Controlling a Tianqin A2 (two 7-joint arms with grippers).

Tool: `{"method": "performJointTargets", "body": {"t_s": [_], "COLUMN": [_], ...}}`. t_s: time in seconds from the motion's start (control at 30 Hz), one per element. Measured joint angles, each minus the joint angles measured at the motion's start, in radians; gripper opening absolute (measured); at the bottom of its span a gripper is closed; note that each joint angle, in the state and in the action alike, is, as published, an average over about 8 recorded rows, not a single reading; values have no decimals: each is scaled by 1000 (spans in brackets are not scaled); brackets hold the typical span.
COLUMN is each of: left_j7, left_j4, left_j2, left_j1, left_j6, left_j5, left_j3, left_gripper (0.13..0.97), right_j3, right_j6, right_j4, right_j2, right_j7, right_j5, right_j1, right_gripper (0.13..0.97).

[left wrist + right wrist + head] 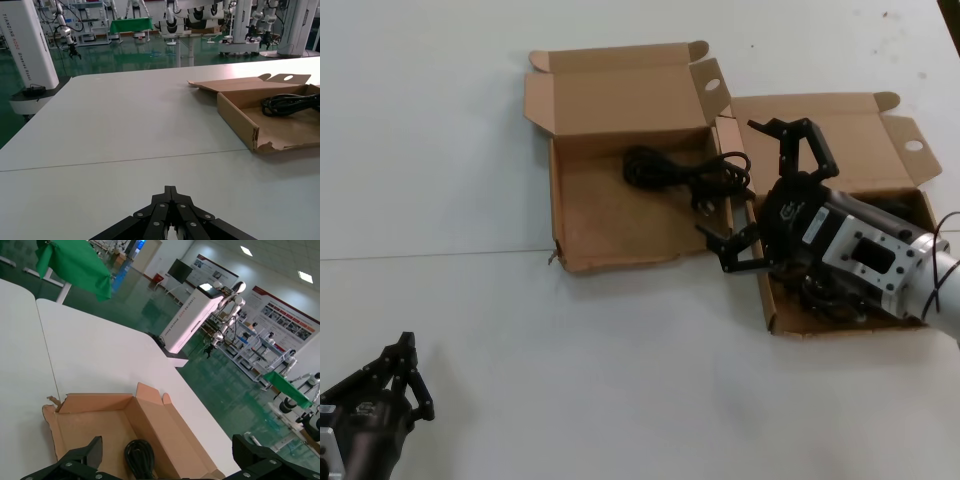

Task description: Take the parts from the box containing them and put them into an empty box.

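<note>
One box [610, 220], with a ragged torn front corner, lies left of the box containing them [870, 130], which has neat walls. A coiled black cable [680, 170] now rests inside the torn box near its right wall. My right gripper [730, 178] hangs open above the seam between the two boxes, over the cable's end, holding nothing. Dark parts [820, 300] in the neat box are mostly hidden under my right arm. The right wrist view shows the torn box [90, 425], the cable [140, 457] and the spread gripper [167, 445]. My left gripper [405, 345] is parked shut at the front left.
Both lids stand open toward the back, each with a round hole in a side flap [712, 85]. A table seam [430, 255] runs across the white tabletop. In the left wrist view the torn box [237, 117] lies far ahead of the left gripper [170, 192].
</note>
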Motion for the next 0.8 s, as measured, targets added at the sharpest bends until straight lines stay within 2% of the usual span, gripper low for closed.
{"method": "performJointTargets", "body": {"t_s": [0.17, 0.3, 0.6, 0.8], "left_j7": [0, 0, 0, 0], "left_j4": [0, 0, 0, 0], "left_j2": [0, 0, 0, 0], "left_j1": [0, 0, 0, 0], "left_j6": [0, 0, 0, 0], "left_j5": [0, 0, 0, 0], "left_j3": [0, 0, 0, 0], "left_gripper": [161, 164, 229, 327], "right_j3": [3, 3, 13, 32], "right_j6": [6, 6, 22, 53], "right_j4": [8, 8, 14, 26], "right_j2": [2, 2, -4, -16], "right_j7": [0, 0, 0, 0], "right_j5": [-2, -2, 5, 19], "right_j1": [-9, -10, -31, -73], "right_gripper": [902, 924, 963, 966]}}
